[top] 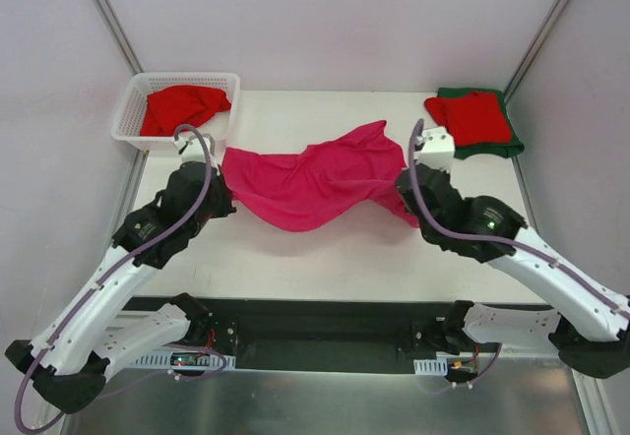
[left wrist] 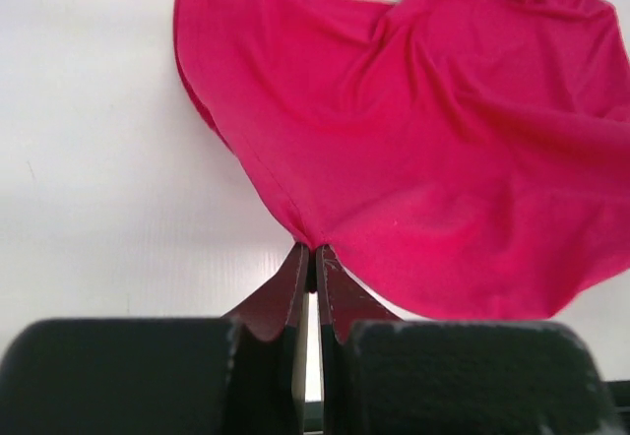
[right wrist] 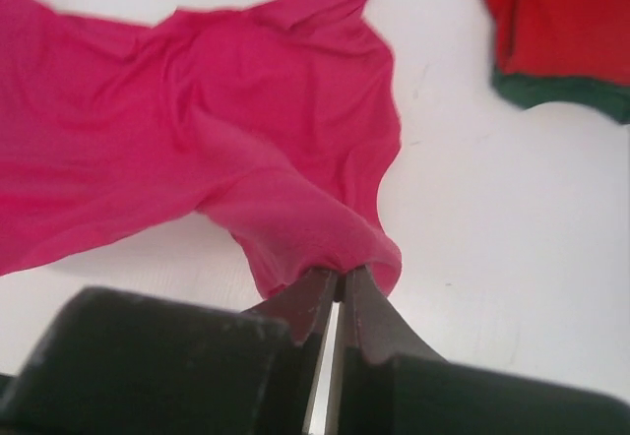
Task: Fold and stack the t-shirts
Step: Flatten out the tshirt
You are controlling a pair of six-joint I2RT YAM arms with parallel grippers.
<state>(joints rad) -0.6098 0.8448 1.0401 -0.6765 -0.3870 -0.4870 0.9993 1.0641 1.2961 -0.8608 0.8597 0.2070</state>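
Far left corner of the table (top: 325, 248): a white lattice basket (top: 126, 120), with one red t-shirt (top: 182, 107) lying crumpled inside it.

Left gripper (left wrist: 312, 256): just in front of the basket's near right corner. The jaws are closed tight on a pinch of the pink t-shirt (top: 315, 179) at its left end. In the left wrist view the cloth fans out from the fingertips, away and to the right, with a hem running up along the left side.

Middle of the table: the pink t-shirt is strung between the two grippers, unfolded and wrinkled. Its lower edge sags toward the near edge and casts a shadow on the table. One part rises toward the far edge, right of centre. I cannot tell whether the middle rests on the surface.

Right gripper (right wrist: 342, 276): jaws closed, clamping a bunched fold of the pink t-shirt at its right end. The cloth wraps around the fingertips.

Far right corner: a folded red t-shirt (top: 475, 117) lies on top of a dark green t-shirt (top: 514, 140), whose green border shows at the far, right and near sides. The stack sits apart from the pink t-shirt, just beyond the right gripper.
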